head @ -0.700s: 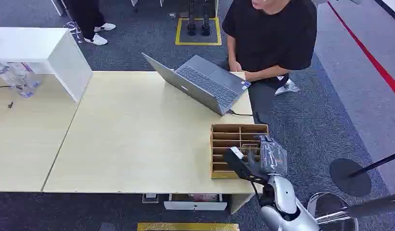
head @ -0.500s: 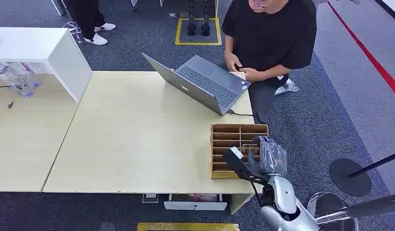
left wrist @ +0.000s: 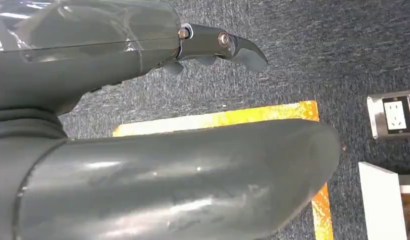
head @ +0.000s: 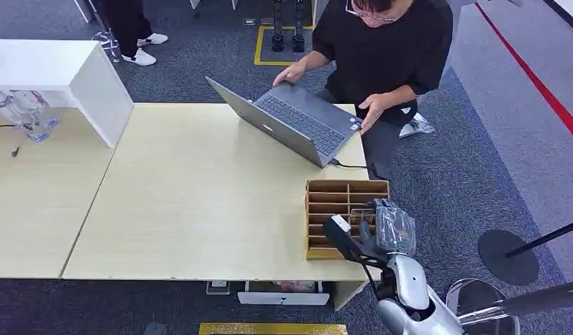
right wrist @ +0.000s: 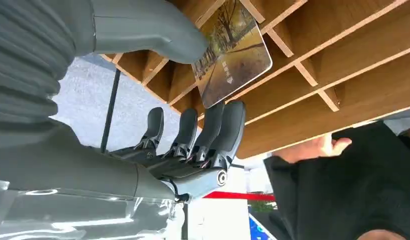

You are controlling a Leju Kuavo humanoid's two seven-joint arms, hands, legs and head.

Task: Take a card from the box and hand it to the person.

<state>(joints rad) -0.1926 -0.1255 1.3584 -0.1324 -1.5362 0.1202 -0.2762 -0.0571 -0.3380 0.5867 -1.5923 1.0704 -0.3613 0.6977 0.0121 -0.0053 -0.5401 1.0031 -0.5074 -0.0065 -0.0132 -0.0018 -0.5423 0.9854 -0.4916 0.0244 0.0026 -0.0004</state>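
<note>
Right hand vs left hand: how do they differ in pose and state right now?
The right hand is up at the wooden box on the table, thumb and fingers closing on a card that sticks out of a slot. The left hand hangs over the carpet and yellow floor marking, away from the table, fingers extended and only slightly bent, holding nothing. Both are grey with dark fingers.

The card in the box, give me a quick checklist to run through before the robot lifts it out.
1. Right hand at the card: ok, thumb on one face, fingers at its lower edge.
2. Firm pinch on the card: cannot tell.
3. Card free of the box dividers: not ok, it sits in a slot.
4. Person ready to receive: not ok, both hands at the laptop.
5. Left hand out of the way: ok, hanging over the carpet.
</note>
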